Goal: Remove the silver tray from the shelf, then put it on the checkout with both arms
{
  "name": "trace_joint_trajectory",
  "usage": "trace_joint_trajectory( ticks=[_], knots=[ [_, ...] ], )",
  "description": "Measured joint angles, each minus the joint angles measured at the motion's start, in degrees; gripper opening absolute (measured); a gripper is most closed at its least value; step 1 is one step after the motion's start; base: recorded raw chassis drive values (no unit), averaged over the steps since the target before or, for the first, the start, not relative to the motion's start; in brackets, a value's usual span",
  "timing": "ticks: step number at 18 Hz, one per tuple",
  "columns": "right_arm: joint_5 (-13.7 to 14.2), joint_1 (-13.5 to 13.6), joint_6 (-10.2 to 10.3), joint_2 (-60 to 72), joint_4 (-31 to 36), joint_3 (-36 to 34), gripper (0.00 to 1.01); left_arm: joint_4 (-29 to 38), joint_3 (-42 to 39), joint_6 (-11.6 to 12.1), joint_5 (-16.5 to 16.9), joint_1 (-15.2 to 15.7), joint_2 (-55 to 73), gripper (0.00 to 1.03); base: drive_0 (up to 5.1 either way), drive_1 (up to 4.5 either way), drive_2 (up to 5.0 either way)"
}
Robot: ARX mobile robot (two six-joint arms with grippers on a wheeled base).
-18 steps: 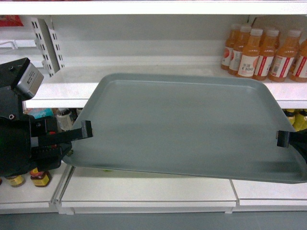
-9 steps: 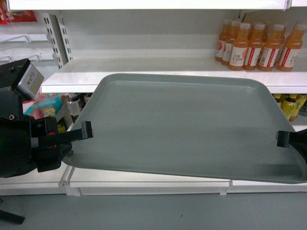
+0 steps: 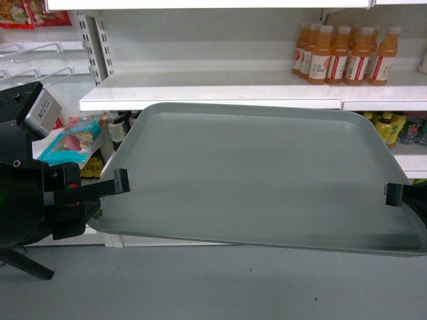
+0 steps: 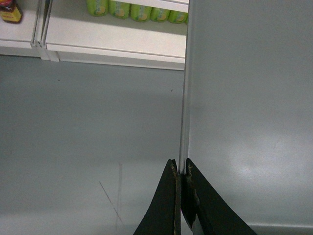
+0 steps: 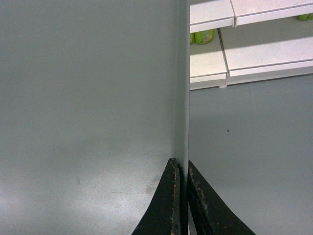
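Note:
The silver tray (image 3: 253, 173) hangs in the air in front of the shelf (image 3: 213, 93), level with its far edge just below the shelf's front lip. My left gripper (image 3: 120, 181) is shut on the tray's left rim, and my right gripper (image 3: 393, 194) is shut on its right rim. In the left wrist view the black fingers (image 4: 172, 191) pinch the thin rim of the tray (image 4: 244, 98). The right wrist view shows the same grip, my gripper (image 5: 182, 169) clamped on the edge of the tray (image 5: 88, 98). The checkout is out of view.
Orange drink bottles (image 3: 343, 53) stand on the shelf at the back right. Snack bags (image 3: 70, 140) and jars sit on lower boards at the left. Grey floor (image 3: 200, 287) lies below the tray. A lower white shelf board (image 4: 112, 39) with green bottles (image 4: 137, 9) shows beneath.
The shelving has slid away and up in the head view while the tray and both grippers keep their places; more grey floor shows below.

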Motion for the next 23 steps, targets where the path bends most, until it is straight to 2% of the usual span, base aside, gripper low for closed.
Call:
trace_joint_trajectory(
  ticks=[23],
  knots=[
    [0.0,0.0,0.0,0.0,0.2,0.0,0.04,0.2,0.0,0.0,0.0,0.1,0.0,0.03,0.0,-3.91,4.0]
  ],
)
